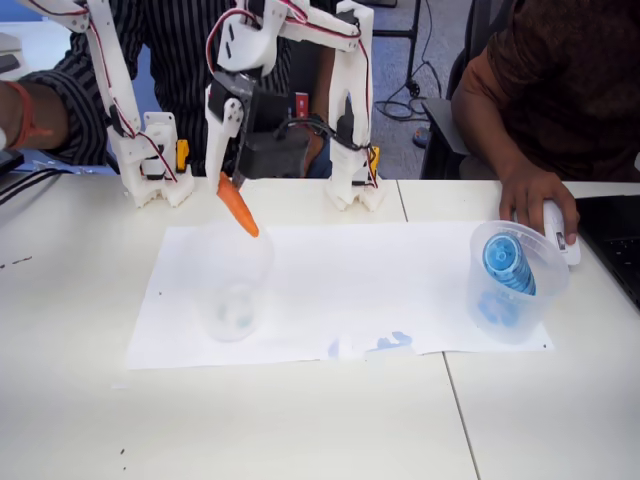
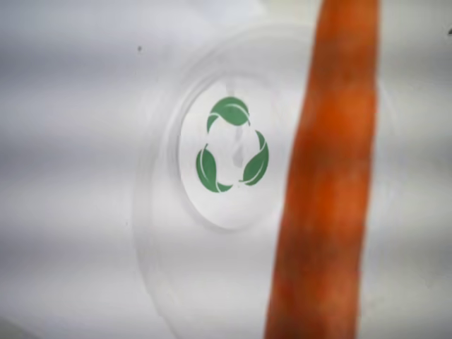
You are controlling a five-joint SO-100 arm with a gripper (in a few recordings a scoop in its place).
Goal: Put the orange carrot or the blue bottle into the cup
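In the fixed view my gripper (image 1: 228, 178) hangs shut on the top end of the orange carrot (image 1: 239, 208). The carrot slants down to the right, its tip just over the rim of the clear cup (image 1: 232, 285), which stands upright on the left part of the paper. The wrist view looks straight down into the cup (image 2: 176, 233), whose base carries a green leaf mark. There the carrot (image 2: 328, 176) crosses the right side, blurred and close. The blue bottle (image 1: 505, 265) lies tilted inside a blue-tinted cup (image 1: 520, 300) at the right.
A white paper sheet (image 1: 350, 290) lies under both cups. A person's hand (image 1: 535, 195) rests on a white mouse (image 1: 560, 232) just behind the blue-tinted cup. A dark laptop (image 1: 618, 240) is at the right edge. The arm's base (image 1: 352, 185) stands behind the paper.
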